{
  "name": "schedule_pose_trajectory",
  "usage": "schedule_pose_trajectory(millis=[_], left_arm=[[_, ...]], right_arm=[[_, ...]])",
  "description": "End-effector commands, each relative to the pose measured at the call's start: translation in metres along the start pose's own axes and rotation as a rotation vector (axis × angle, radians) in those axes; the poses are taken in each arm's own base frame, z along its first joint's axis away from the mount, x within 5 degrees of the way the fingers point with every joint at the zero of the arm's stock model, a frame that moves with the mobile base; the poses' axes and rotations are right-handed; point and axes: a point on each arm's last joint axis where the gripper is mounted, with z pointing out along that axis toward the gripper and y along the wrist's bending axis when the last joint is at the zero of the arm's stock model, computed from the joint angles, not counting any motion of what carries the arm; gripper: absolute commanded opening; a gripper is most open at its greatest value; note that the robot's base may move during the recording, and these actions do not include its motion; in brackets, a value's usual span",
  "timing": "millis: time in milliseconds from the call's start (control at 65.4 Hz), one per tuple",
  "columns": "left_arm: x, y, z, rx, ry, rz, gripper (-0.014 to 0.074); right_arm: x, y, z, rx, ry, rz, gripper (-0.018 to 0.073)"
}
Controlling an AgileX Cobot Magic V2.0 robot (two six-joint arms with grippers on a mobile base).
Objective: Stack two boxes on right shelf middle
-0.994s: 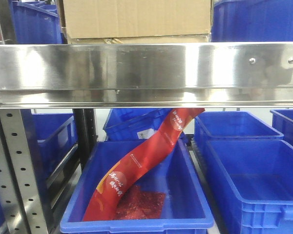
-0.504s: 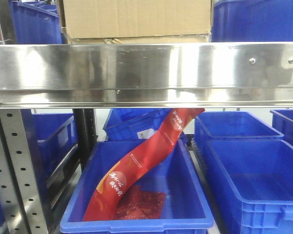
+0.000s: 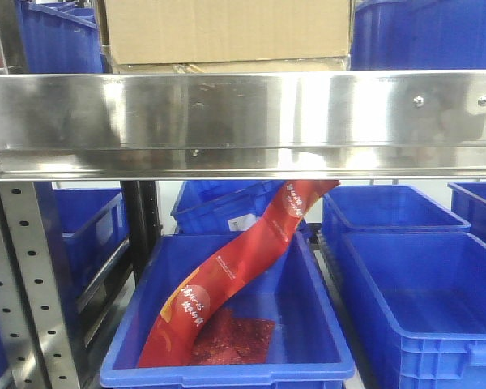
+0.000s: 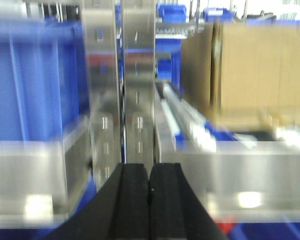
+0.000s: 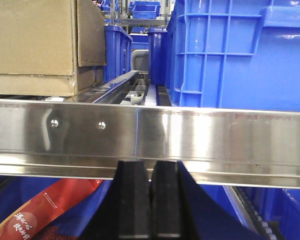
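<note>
Polished stainless steel on the shelf (image 3: pixel 243 109) beam, mirror-bright and smooth, with small round screws (image 3: pixel 419 101) and matt grey hole-punched uprights (image 3: pixel 32 275) below. Plain brown corrugated cardboard on the two boxes (image 3: pixel 227 32), dull and papery. Smooth blue plastic bins (image 3: pixel 421 300) with a slight sheen, a glossy red foil-like packet (image 3: pixel 235 267), and matt black fingers on the right end effector (image 5: pixel 151 205) and left end effector (image 4: pixel 149 200).

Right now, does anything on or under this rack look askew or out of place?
Yes. A long red printed package leans diagonally out of the blue bin below the shelf, its top end up against the shelf's underside. On the shelf, the two boxes sit stacked and look square. Both grippers are shut and empty.
</note>
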Motion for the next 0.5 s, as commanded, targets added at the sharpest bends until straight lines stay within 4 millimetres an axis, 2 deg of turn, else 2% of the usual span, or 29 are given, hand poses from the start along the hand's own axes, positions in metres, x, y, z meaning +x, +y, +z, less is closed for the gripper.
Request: schedule_pose_trajectory(millis=[0, 122, 183, 245, 489], left_arm=[[0.02, -0.001, -0.006, 0.001, -0.005, -0.011, -0.0092], [0.044, -0.002, -0.014, 0.001, -0.03, -0.045, -0.0092], [0.041, -0.001, -0.019, 0.0, -0.101, -0.05, -0.0092], [0.047, -0.002, -0.02, 0.002, -0.032, -0.057, -0.0092], [0.045, -0.002, -0.02, 0.003, -0.061, -0.057, -0.0092]], right_arm=[[-0.002, 0.0, -0.001, -0.001, -0.022, -0.004, -0.0164], [-0.002, 0.0, -0.001, -0.001, -0.022, -0.004, -0.0164], [-0.002, 0.0, -0.001, -0.001, -0.022, -0.004, -0.0164], [-0.002, 0.0, -0.001, -0.001, -0.022, -0.004, -0.0164], [-0.002, 0.0, -0.001, -0.001, -0.022, -0.004, -0.0164]])
